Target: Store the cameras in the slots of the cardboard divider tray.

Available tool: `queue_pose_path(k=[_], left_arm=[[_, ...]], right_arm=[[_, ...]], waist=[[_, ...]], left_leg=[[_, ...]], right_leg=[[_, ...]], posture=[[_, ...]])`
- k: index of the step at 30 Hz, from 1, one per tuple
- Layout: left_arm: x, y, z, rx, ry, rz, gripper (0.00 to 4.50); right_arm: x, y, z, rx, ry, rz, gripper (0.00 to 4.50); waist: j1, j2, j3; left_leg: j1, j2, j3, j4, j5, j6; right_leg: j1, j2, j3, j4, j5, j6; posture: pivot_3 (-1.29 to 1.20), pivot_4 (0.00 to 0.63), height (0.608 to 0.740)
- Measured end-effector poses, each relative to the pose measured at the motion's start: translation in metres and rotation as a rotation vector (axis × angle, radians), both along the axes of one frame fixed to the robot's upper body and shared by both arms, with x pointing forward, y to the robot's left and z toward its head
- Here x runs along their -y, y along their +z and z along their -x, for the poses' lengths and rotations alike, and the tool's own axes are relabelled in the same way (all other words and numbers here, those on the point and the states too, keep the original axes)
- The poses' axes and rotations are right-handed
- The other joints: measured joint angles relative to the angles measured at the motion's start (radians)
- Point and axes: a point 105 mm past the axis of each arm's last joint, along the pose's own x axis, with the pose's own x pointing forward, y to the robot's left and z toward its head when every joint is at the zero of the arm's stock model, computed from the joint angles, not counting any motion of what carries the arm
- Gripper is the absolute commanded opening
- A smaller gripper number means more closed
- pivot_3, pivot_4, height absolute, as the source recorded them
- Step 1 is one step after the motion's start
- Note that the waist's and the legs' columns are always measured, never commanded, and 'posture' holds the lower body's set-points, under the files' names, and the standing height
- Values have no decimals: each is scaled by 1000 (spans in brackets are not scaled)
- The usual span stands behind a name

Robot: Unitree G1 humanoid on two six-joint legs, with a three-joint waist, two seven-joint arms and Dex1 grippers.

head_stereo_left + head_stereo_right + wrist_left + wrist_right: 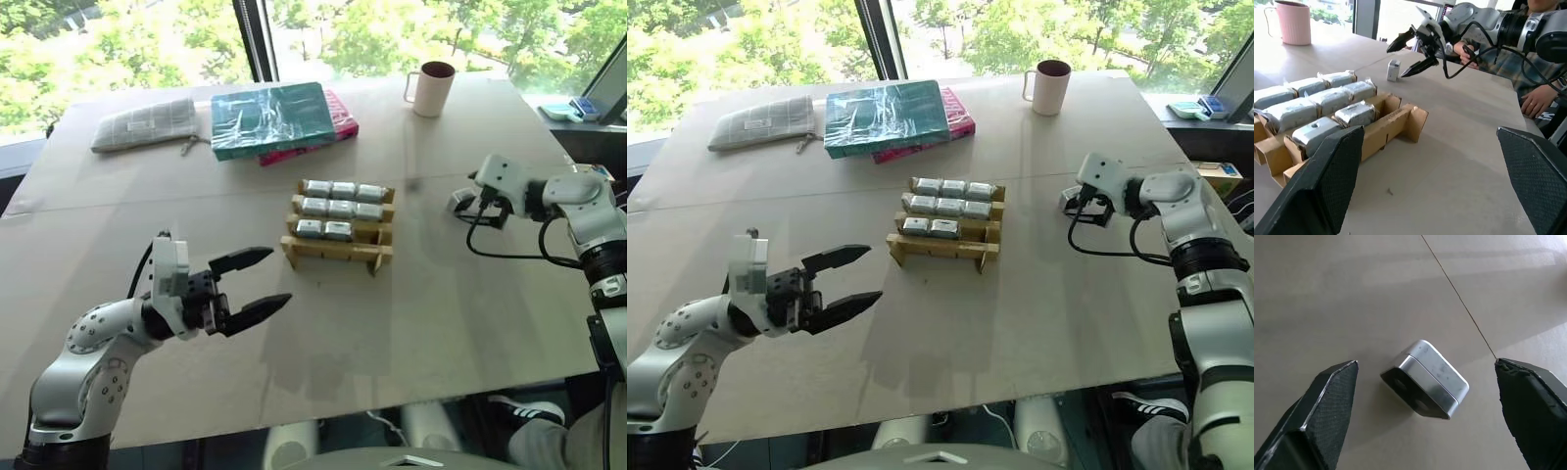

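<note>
Right gripper (1425,418) spread wide over loose camera (1426,379).

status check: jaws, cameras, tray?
Both jaws open. Right gripper straddles loose camera on table. Eight cameras slotted in tray. Path to tray unobstructed.

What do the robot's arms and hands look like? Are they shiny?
The arms are smooth silvery-grey tubes with round joints, and the left arm has rows of small dots on its joint. Each hand has two black pointy fingers with a bumpy, grippy surface on the inside, like the left hand. A white boxy block sits at each wrist, and black cables loop beside the right hand.
</note>
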Motion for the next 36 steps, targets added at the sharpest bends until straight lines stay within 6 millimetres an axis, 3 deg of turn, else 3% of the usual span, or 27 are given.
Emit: queue_pose_path(k=[4, 5, 7, 13, 19, 21, 25, 32, 36], left_arm=[[0, -3, 4, -16, 19, 0, 4500], [0, -4, 5, -23, 24, 2, 4500], [-1, -7, 7, -34, 32, 5, 4500], [-2, -8, 8, -27, 35, 8, 4500], [-4, -8, 6, -26, 36, 11, 4500], [-6, -8, 5, -28, 35, 12, 4500], [-8, -10, 4, -30, 32, 13, 4500], [-8, -11, 3, -32, 23, 10, 4500], [-8, -11, 3, -31, 22, 10, 4500]], right_arm=[[8, -10, 0, -33, -16, 21, 4437], [9, -12, 0, -40, -18, 25, 4205], [11, -18, 1, -59, -26, 26, 3605], [4, -13, -1, -40, 3, 23, 949], [-1, -11, -1, -31, 30, 18, 949], [-3, -10, 1, -49, 50, 9, 1460], [-4, -7, 4, -63, 76, 1, 3212], [-4, 0, -1, 12, 55, 2, 3212], [-13, -5, -2, 7, 76, -10, 3212]], waist=[[1, 0, 0], [-1, 0, 0], [-2, 0, 0], [-4, 0, 0], [-4, 1, 0], [-4, 1, 0], [-4, 1, 0], [-4, 1, 0], [-5, 1, 0]], left_leg=[[0, 0, 3, 0, 0, 0], [0, 0, 3, 0, 0, 0], [1, 0, 3, 0, 0, 0], [2, 0, 4, 0, 0, 0], [2, 0, 4, 0, 0, 0], [2, 0, 4, 0, 0, 0], [2, 0, 4, 0, 0, 0], [2, 0, 4, 0, 0, 0], [2, 0, 5, 0, 0, 0]], right_leg=[[0, 0, 0, 0, 0, 0], [0, 0, 0, 0, 0, 0], [0, 0, 0, 1, 0, 0], [0, 0, 1, 2, 0, 0], [0, 0, 1, 2, 0, 0], [0, 0, 1, 2, 0, 0], [0, 0, 1, 2, 0, 0], [0, 0, 1, 2, 0, 0], [0, 0, 1, 3, 0, 0]], posture=[[0, 150, 740], [0, 150, 740], [0, 150, 740], [0, 150, 740], [0, 150, 740], [0, 150, 740], [0, 150, 740], [0, 150, 740], [0, 150, 740]])
